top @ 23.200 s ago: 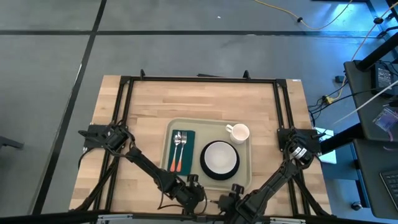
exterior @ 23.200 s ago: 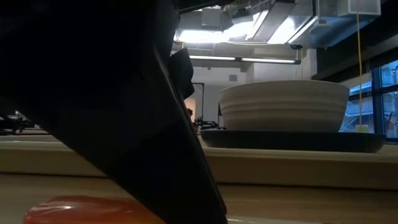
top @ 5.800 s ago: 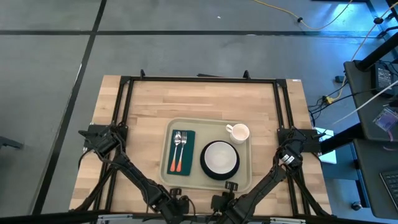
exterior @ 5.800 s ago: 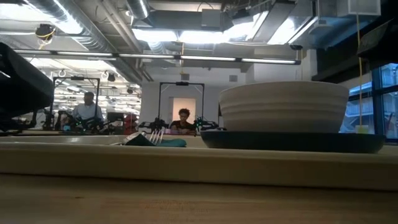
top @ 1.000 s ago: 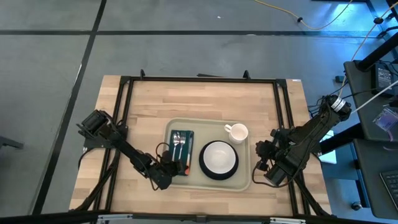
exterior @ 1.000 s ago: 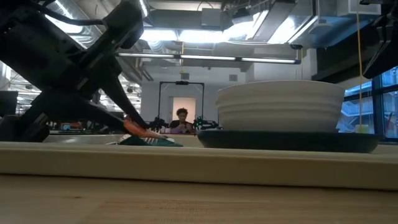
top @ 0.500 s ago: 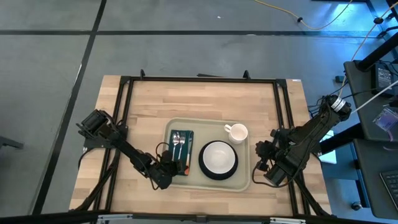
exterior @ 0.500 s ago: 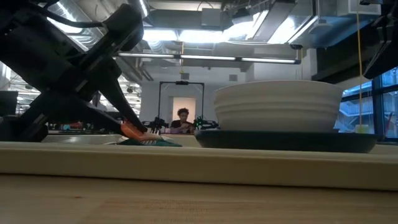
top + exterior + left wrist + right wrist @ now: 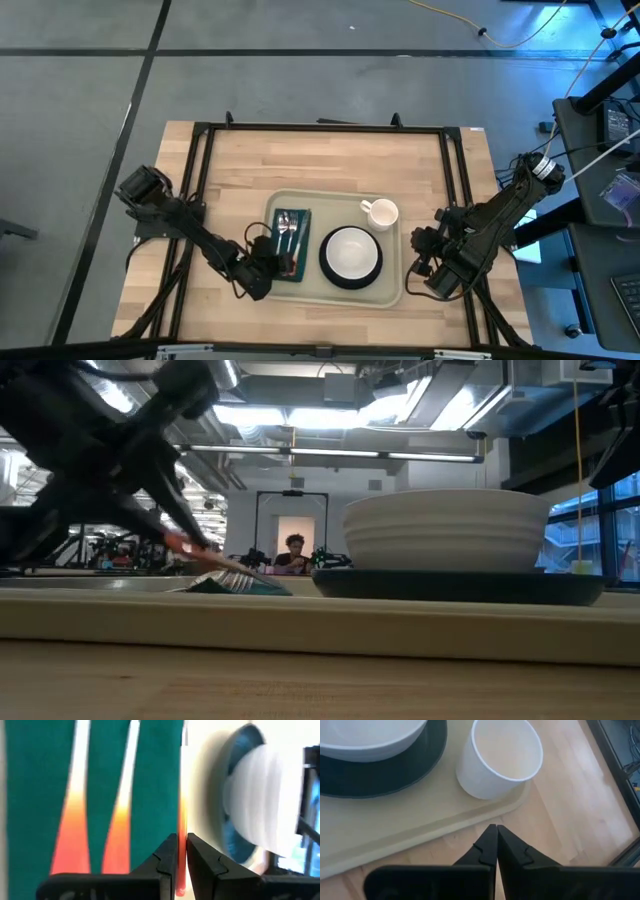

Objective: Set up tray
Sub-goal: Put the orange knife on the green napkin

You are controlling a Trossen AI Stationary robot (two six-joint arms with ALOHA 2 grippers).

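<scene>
The tray (image 9: 390, 285) was seen on the table's (image 9: 330, 160) near middle. The left gripper (image 9: 181, 851) was clamped on an orange-handled utensil (image 9: 181, 835) at the green napkin's (image 9: 295, 245) near end. The right gripper (image 9: 496, 838), fingers together, was held beside the tray's right rim.

I see both arms as dark, near-black jointed links with chunky housings at the joints. Left arm (image 9: 190, 238): thin black cable looped at the wrist. Right arm (image 9: 480, 232): light cable with a pale connector at 1 o'clock of it. Left gripper (image 9: 181, 865) and right gripper (image 9: 496, 849): matte black fingers, tapered, stepped notches on inner faces, flat black crossbar behind.
</scene>
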